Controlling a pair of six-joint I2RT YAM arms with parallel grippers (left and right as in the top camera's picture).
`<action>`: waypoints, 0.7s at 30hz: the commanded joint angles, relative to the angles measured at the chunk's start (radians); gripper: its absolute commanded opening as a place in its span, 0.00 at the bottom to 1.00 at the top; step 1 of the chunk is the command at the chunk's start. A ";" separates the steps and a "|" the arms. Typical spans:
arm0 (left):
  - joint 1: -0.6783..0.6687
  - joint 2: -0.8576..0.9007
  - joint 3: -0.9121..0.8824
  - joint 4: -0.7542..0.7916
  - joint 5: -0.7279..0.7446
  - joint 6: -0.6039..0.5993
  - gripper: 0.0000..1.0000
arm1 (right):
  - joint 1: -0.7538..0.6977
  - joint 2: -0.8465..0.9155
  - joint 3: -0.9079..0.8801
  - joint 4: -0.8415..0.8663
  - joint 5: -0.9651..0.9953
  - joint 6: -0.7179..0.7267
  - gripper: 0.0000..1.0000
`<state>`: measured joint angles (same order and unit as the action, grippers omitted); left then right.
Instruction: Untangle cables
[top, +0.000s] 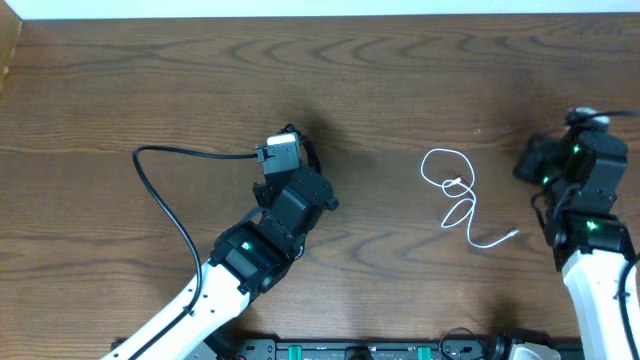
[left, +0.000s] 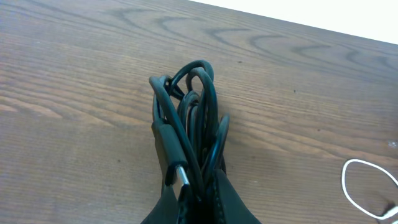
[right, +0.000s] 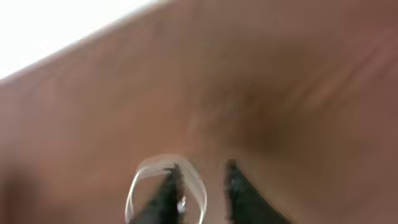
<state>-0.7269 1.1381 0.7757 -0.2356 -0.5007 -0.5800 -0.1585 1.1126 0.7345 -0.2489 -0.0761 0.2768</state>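
Up at mid-left above the brown wood-grain table (top: 400, 80): clamped tight with the left gripper (left: 198, 198) on a black coiled cable bundle (left: 189, 134). Seen from the left wrist as several dark loops stacked together and pinched low between the dark fingers (left: 239, 208), with a short silvery metal tip (left: 182, 174) poking out just above the jaws. Lifted clear of the wood.

From overhead, running from the left wrist camera as the robot's own black lead (top: 160, 190): off to the left, then curving back down alongside the left arm's white forearm (top: 185, 310).

Over to right of centre, well apart from the black bundle: a thin white cable (top: 458, 195), lying flat in a few loose crossed loops, tail end pointing toward the right arm (top: 585, 185). Touched by neither arm.

At the table's right edge, with the right gripper (right: 199, 186): badly blurred through the right wrist camera, yet showing two dark fingers (right: 239, 193) standing slightly apart with bare wood between. Around the other finger, a pale ring-shaped smear (right: 140, 168), too blurred to name.
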 joint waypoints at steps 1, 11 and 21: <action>0.002 -0.008 0.015 0.004 0.024 -0.013 0.08 | 0.025 -0.027 0.005 -0.207 -0.245 0.003 0.40; 0.002 -0.008 0.015 -0.003 0.045 -0.013 0.08 | 0.029 -0.026 -0.035 -0.496 -0.287 0.041 0.99; 0.002 -0.008 0.015 -0.003 0.045 -0.013 0.08 | 0.029 0.037 -0.219 -0.197 -0.162 0.175 0.99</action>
<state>-0.7273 1.1381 0.7757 -0.2398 -0.4469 -0.5804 -0.1322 1.1187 0.5446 -0.4873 -0.2768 0.4095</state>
